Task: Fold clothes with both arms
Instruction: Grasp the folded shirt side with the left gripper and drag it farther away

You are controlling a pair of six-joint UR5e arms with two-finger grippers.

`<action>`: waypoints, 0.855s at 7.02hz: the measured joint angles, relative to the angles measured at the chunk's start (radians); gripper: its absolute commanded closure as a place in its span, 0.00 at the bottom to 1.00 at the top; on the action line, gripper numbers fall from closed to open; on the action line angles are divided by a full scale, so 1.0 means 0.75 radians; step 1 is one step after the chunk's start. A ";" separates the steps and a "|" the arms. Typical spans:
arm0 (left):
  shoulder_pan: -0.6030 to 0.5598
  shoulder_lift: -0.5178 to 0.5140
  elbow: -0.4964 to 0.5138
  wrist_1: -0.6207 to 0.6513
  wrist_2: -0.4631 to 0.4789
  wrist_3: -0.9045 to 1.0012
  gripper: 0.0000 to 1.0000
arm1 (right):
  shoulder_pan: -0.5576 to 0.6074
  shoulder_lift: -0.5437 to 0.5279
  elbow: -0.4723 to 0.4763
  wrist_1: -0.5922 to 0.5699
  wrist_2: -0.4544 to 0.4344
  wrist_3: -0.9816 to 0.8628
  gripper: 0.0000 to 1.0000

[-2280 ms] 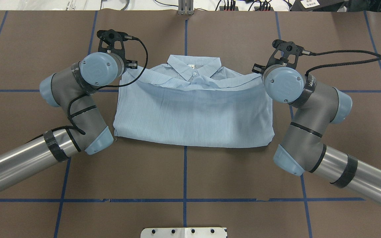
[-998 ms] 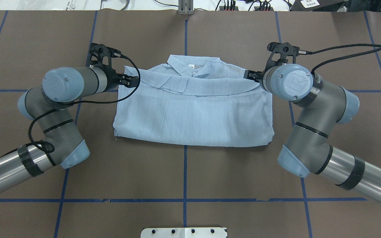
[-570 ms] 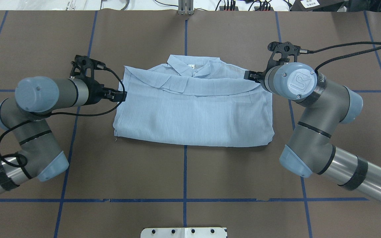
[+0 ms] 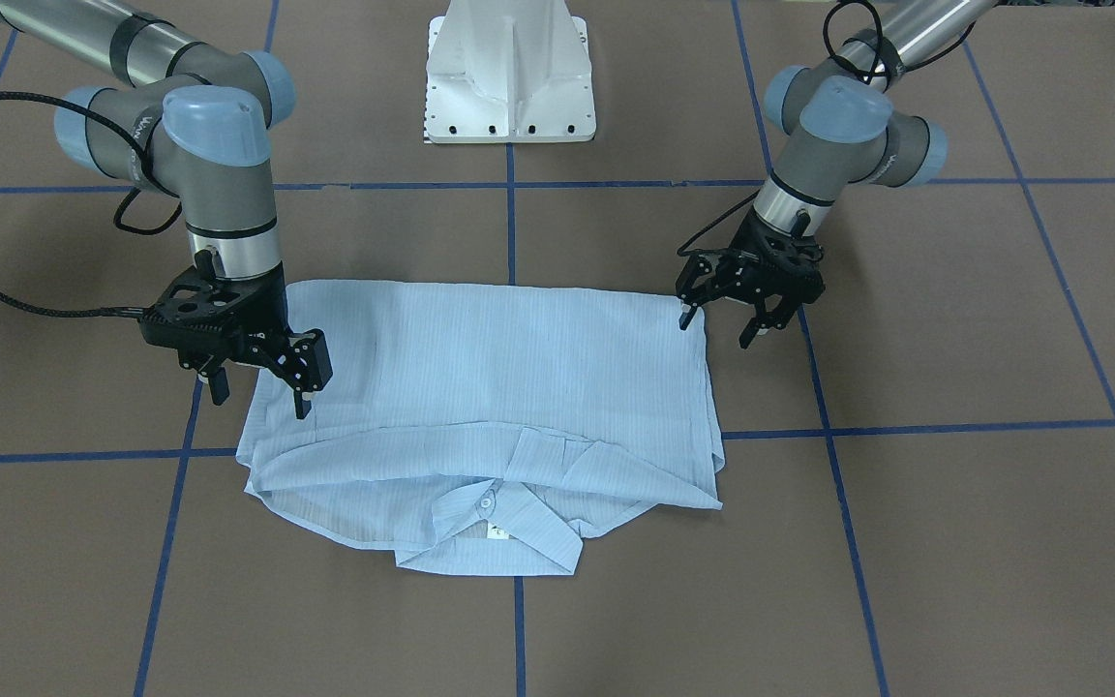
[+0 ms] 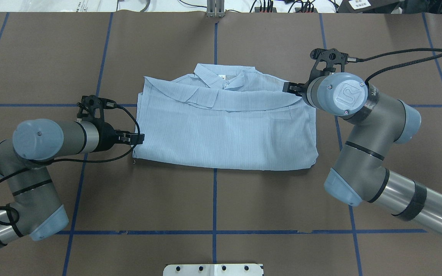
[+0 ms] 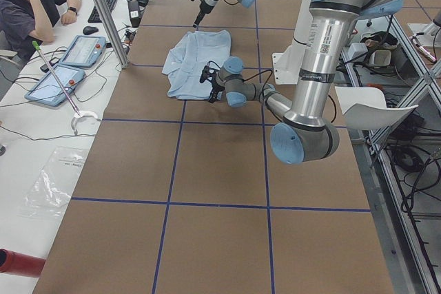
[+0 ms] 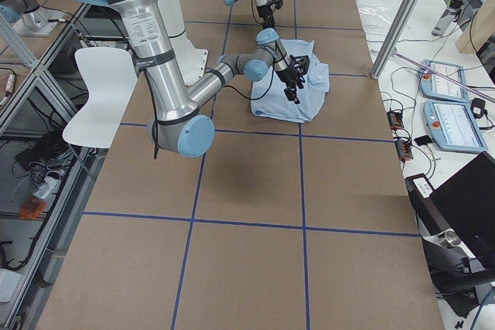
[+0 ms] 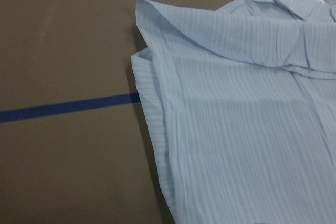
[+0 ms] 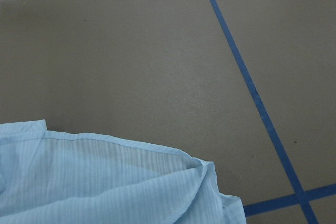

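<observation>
1. The shirt [image 5: 225,130] lies flat in the middle of the table [image 5: 274,207], folded into a block, with its collar on the far side.
2. The left gripper [image 4: 715,329] is open and empty, just beside the shirt's near left corner.
3. The right gripper [image 4: 260,395] is open too, over the far right edge.
4. I think the left should pinch its corner alone, while the right waits open.
5. Brown table shows all round the shirt, so there is room to move.
</observation>
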 measured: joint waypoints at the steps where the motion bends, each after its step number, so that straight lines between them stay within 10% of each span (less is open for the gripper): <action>1: 0.023 -0.001 -0.001 0.000 0.012 -0.017 0.55 | 0.000 0.000 -0.001 0.000 0.000 0.000 0.00; 3: 0.057 -0.003 -0.001 0.001 0.025 -0.046 1.00 | 0.000 0.000 -0.003 0.000 0.000 0.003 0.00; 6: 0.080 0.001 -0.002 0.002 0.050 -0.080 1.00 | -0.002 0.004 -0.006 0.000 0.000 0.012 0.00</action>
